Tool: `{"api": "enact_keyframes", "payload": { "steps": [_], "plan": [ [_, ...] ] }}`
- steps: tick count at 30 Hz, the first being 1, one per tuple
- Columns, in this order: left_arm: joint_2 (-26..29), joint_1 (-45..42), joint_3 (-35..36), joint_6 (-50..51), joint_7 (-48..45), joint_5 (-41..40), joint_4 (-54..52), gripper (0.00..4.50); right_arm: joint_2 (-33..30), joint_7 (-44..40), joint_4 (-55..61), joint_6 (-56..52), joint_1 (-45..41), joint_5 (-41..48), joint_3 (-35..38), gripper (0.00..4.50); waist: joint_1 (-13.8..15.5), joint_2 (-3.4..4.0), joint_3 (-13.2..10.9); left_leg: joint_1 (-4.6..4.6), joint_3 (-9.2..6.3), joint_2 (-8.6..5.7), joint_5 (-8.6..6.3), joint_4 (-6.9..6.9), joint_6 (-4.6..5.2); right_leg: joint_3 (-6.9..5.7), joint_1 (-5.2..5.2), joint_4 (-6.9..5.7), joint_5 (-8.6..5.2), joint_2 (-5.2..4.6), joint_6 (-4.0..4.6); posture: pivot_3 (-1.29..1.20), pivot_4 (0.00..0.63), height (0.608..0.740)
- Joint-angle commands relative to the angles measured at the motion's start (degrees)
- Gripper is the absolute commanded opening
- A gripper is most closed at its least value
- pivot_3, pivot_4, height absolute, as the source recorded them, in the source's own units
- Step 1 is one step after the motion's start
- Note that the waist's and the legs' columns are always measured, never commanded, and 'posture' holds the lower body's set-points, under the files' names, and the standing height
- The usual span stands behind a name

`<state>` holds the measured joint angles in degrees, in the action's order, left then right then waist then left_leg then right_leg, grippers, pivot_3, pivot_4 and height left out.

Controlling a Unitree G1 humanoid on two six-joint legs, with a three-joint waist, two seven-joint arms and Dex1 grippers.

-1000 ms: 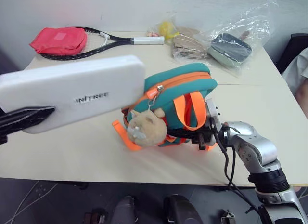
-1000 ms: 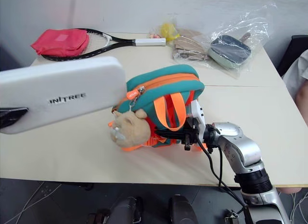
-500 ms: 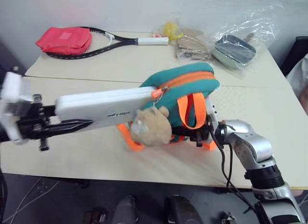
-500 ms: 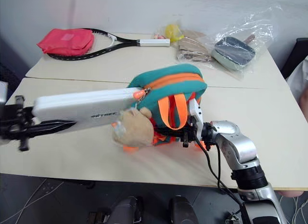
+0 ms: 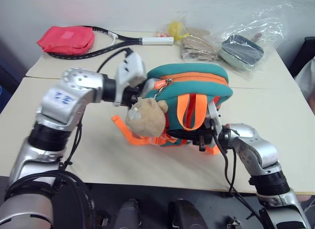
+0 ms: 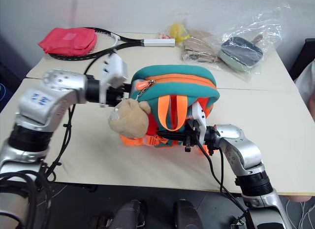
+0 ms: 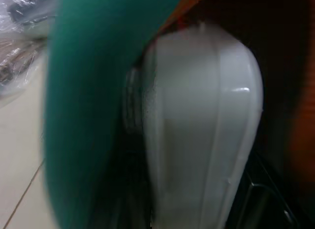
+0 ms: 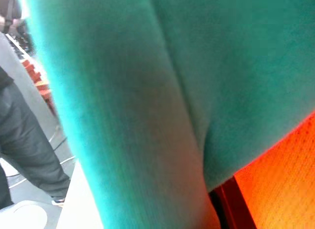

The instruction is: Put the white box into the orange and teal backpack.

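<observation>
A: While the backpack (image 5: pixel 192 86) is sitting at the centre of the frame on the table (image 5: pixel 275 115), where is the white box (image 7: pixel 202 125) lying?

B: It is lying inside the bag's opening; the left wrist view is showing its rounded white end tucked past the teal edge, with dark lining around it. From the head views all but the end of the box is hidden within the bag.

A: What is the left gripper (image 5: pixel 135 93) doing?

B: It is reaching in from the left of the frame, its tip pushing into the zipped mouth just above the plush charm (image 5: pixel 146 118). Whether its fingers are spread or pinching the box, I cannot tell.

A: And the right gripper (image 6: pixel 189 137)?

B: It is coming in from the lower right, pressed together on the lower side of the bag, near the orange straps, pinching it there.

A: Anything else lying about?

B: A racket (image 5: pixel 113 39) and a red pouch (image 5: pixel 65 40) are resting at the upper left, and plastic bags (image 5: pixel 246 39) are lying at the upper right, all well apart from the bag.
</observation>
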<state>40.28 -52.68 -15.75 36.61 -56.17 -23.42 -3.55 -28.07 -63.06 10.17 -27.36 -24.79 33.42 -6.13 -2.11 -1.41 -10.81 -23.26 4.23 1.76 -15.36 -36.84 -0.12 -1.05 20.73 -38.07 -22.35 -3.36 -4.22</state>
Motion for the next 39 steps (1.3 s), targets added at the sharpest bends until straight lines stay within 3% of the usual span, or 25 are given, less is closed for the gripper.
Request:
{"api": "enact_keyframes", "payload": {
  "steps": [1, 8, 12, 14, 17, 21, 25, 27, 29, 32, 36, 39],
  "plan": [
    [3.68, 3.48, 8.00, -0.90, -3.31, -3.04, -2.78, 2.54, -0.19, 1.31, 1.73, 1.46, 1.28, -0.24, 1.70, 0.00, -0.29, 0.01, 0.00, 0.02, -0.01, 0.04, 0.00, 0.00, -0.03, 0.00, 0.02, -0.02, 0.00, 0.03, 0.00, 0.00, 0.150, 0.740],
    [14.89, 16.13, 22.67, -4.32, -13.59, -8.52, -2.68, 4.46, 2.30, 4.45, 2.40, 1.56, 1.91, 2.17, 3.54, 0.00, -0.69, 0.02, -0.01, 0.08, -0.20, 0.03, 0.06, -0.11, -0.14, -0.06, -0.06, -0.03, -0.02, 0.01, 0.03, 0.00, 0.150, 0.740],
    [21.53, 25.63, 31.56, -2.46, -18.68, -11.46, -3.04, 4.46, 4.07, 7.00, 1.65, -0.54, 0.28, 3.90, 5.08, 0.00, -0.78, 0.04, -0.02, 0.06, -0.26, -0.01, 0.03, -0.11, -0.09, -0.10, -0.06, 0.00, -0.02, -0.06, 0.03, 0.00, 0.150, 0.740],
    [22.53, 31.35, 36.89, 3.09, -18.69, -17.40, -10.63, 4.46, 4.95, 8.47, 0.52, -2.29, -0.92, 5.49, 6.28, 0.00, -0.57, 0.04, -0.02, 0.05, -0.29, -0.03, -0.01, -0.07, -0.06, -0.13, -0.06, 0.04, -0.02, -0.08, 0.03, 0.00, 0.150, 0.740],
    [19.09, 34.23, 41.08, 8.00, -11.86, -25.41, -20.90, 4.46, 6.03, 9.76, -1.05, -3.66, -2.91, 6.39, 7.16, 0.00, 0.21, 0.04, -0.02, 0.01, -0.39, -0.09, -0.11, -0.13, 0.05, -0.14, -0.14, 0.11, -0.01, -0.16, 0.03, 0.00, 0.150, 0.740],
    [10.44, 32.75, 40.04, 7.33, 1.75, -28.08, -29.19, 4.46, 5.91, 8.06, -2.96, -2.57, -3.67, 3.94, 5.04, 0.00, 0.56, 0.04, -0.02, 0.01, -0.44, -0.14, -0.15, -0.20, 0.12, -0.14, -0.20, 0.10, 0.00, -0.19, 0.00, 0.00, 0.150, 0.740],
    [2.08, 30.87, 34.04, 3.04, 11.84, -22.52, -32.22, 4.46, 7.89, 8.74, -2.96, -4.22, -3.88, 6.18, 5.69, 0.00, 0.42, 0.04, -0.02, 0.05, -0.43, -0.13, -0.13, -0.19, 0.09, -0.14, -0.22, 0.04, 0.01, -0.12, -0.02, 0.00, 0.150, 0.740],
    [0.86, 31.54, 29.90, -0.99, 13.76, -15.83, -31.52, 4.46, 8.73, 9.23, -2.61, -4.76, -4.11, 6.86, 5.91, 0.00, 0.09, 0.04, -0.02, 0.05, -0.40, -0.08, -0.09, -0.19, 0.01, -0.11, -0.18, 0.02, 0.02, -0.05, -0.03, 0.00, 0.150, 0.740],
    [-0.75, 31.05, 28.44, -2.39, 15.23, -14.62, -30.62, 4.46, 8.72, 9.07, -2.29, -4.83, -4.08, 6.72, 5.71, 0.00, 0.11, 0.04, -0.02, 0.05, -0.37, -0.06, -0.06, -0.16, -0.04, -0.09, -0.14, 0.01, 0.02, 0.00, -0.02, 0.00, 0.150, 0.740],
    [-2.17, 30.03, 26.77, -2.63, 14.72, -16.27, -31.15, 3.90, 8.85, 9.15, -2.35, -4.91, -4.13, 6.66, 5.69, 0.00, 0.35, 0.04, -0.02, 0.04, -0.38, -0.04, -0.05, -0.17, -0.04, -0.10, -0.14, 0.01, 0.01, 0.00, -0.02, 0.00, 0.150, 0.740],
    [-2.46, 28.52, 27.66, -4.14, 13.76, -17.66, -29.89, 2.79, 9.04, 9.17, -2.52, -4.23, -4.02, 6.18, 5.56, 0.00, 0.44, 0.04, -0.02, 0.04, -0.38, -0.06, -0.06, -0.18, -0.03, -0.09, -0.16, 0.03, 0.01, -0.03, -0.02, 0.00, 0.150, 0.740],
    [1.59, 27.98, 31.32, -4.63, 10.24, -18.09, -26.38, 1.98, 9.28, 9.78, -2.43, -3.66, -3.69, 5.84, 5.78, 0.00, 0.34, 0.04, -0.02, 0.04, -0.38, -0.06, -0.06, -0.17, -0.04, -0.10, -0.16, 0.03, 0.01, -0.02, -0.02, 0.00, 0.150, 0.740]
  ]
}}
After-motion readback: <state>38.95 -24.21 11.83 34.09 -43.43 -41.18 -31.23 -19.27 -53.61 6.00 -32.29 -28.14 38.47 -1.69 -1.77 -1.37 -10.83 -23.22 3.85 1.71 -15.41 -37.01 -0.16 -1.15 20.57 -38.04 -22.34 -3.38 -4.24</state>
